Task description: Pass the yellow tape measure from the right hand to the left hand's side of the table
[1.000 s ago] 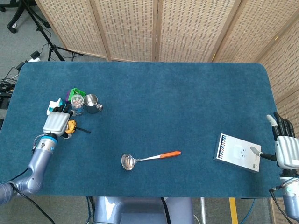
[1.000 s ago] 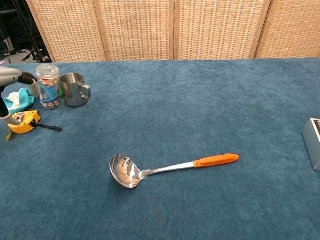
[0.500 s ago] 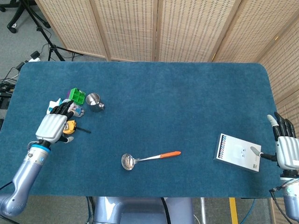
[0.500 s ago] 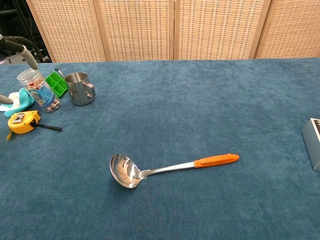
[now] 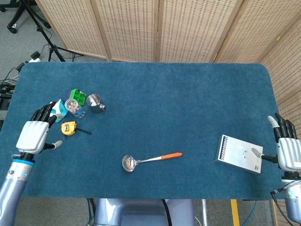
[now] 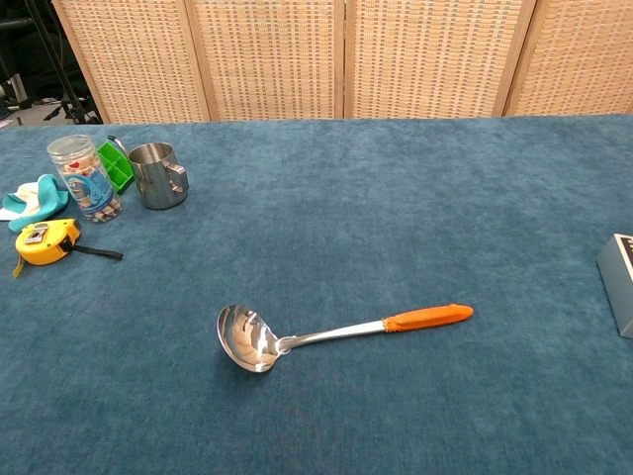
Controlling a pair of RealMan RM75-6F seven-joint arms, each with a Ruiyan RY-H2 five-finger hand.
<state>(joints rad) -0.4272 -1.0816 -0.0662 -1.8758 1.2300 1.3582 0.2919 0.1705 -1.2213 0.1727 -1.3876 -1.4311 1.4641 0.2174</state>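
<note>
Left robot hand: my left robot hand (image 5: pixel 34 135) hangs over the near-left edge of the tabletop (image 5: pixel 188 103), fingers spread, nothing in it; only the head view shows it.
Right robot hand: my right robot hand (image 5: pixel 288 148) sits at the far right edge, fingers extended and apart, holding nothing, just beside the white box (image 5: pixel 240 154).
Tape measure: the yellow tape measure (image 5: pixel 69 127) lies flat on the left side, near my left robot hand but apart from it, its dark tab (image 6: pixel 96 253) trailing toward the centre.
Neighbours: behind the tape measure stand a clear jar (image 6: pixel 85 177), a green block (image 6: pixel 115 165) and a steel cup (image 6: pixel 156 175); a teal-and-white object (image 6: pixel 33 198) lies just beside it.
Mid-table: a ladle (image 6: pixel 326 332) with an orange handle rests alone near the front.
Step in hand: by my reading the pass is done, since the tape measure lies on the left hand's side and neither robot hand grips it.
Next move: I judge only a clean retreat is needed, lifting my left robot hand away without brushing the jar or nudging the tape measure.
</note>
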